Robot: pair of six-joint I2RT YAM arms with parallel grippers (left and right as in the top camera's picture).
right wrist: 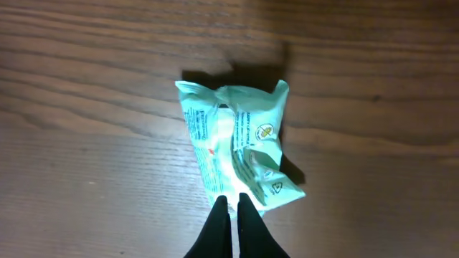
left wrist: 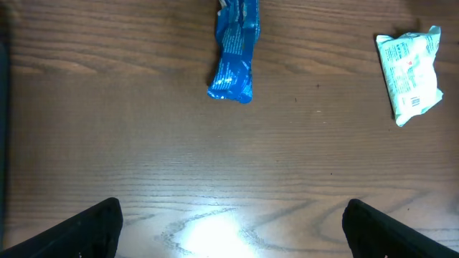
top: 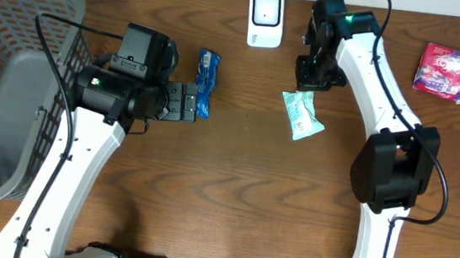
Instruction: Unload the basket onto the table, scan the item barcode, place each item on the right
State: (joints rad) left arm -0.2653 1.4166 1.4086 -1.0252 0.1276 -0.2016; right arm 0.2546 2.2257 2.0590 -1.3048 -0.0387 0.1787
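A: Packet position?
B: The green packet lay flat on the table, near the white scanner.
A: And the right gripper?
B: Clenched tight, tips above the packet; it was not pinching the wrapper.
A: Left gripper?
B: Spread wide, holding nothing, high above a blue packet, apart from the green one.
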